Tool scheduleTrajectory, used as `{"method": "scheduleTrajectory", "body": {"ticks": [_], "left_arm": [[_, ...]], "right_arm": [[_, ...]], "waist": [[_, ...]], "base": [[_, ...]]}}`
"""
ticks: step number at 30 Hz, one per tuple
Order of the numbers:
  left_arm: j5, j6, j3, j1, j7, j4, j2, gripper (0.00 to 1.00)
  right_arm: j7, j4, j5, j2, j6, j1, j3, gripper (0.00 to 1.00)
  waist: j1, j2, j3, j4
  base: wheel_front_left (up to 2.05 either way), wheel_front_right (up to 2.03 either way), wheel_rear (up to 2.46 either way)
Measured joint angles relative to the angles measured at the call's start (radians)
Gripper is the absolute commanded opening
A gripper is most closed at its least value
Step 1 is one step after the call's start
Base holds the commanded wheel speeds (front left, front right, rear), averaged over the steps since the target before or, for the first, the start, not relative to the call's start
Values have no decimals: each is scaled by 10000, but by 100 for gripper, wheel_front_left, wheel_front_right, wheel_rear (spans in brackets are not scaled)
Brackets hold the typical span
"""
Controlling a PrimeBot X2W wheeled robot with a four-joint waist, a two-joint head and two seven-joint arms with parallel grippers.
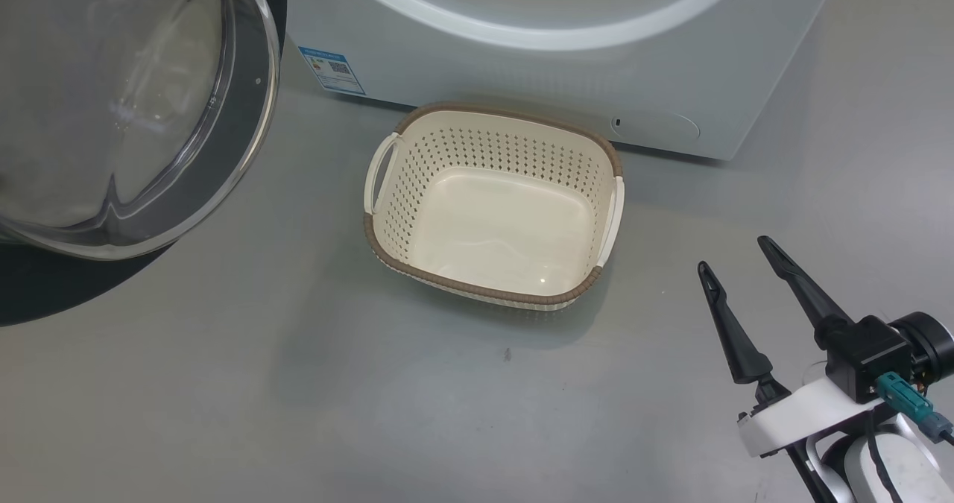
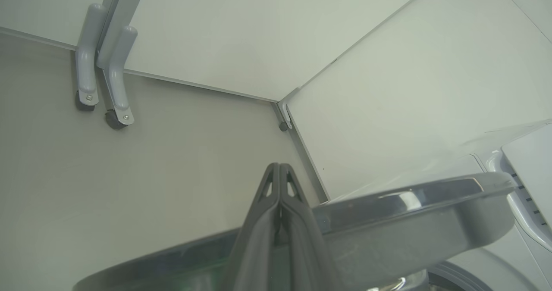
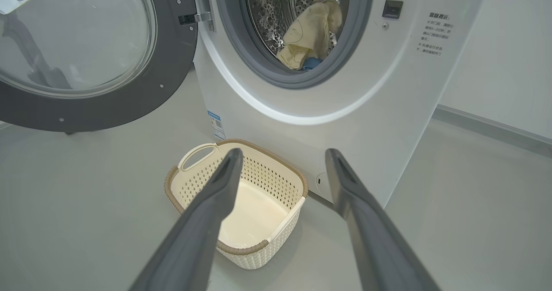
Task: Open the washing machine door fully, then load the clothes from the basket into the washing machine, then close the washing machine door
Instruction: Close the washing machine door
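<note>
- Open door (image 2: 409, 222): rim crosses the lower frame just beyond the closed left pincer (image 2: 279, 170), the nearer arm.
- Right pincer (image 1: 732, 255), lower right, gapes empty.

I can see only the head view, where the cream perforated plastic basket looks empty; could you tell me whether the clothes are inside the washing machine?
Observer: Yes, cream-yellow fabric clothes lie in the perforated steel drum of the white front-loading washing machine.
Operator: Thank you; where is the left end effector?
Observer: The left end effector is shut, its fingers in front of the glossy black rim of the round glass door; contact I cannot tell.
Operator: Is that door wide open?
Observer: Yes, the right wrist view shows it swung out on its hinge, away from the opening.
</note>
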Motion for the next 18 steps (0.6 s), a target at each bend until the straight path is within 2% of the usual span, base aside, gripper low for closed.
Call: {"method": "scheduleTrajectory", "body": {"ticks": [9,18], "left_arm": [[-447,-349,0,29,788,-21,82,0],[-1018,-945,-71,282,1801,-341,29,0]], "right_arm": [[31,-42,0,0,-27,0,-17,100],[12,-27,8,48,-33,8,-13,100]], "waist": [[0,0,0,92],[0,0,-182,183]], "base": [[0,0,0],[0,0,0]]}}
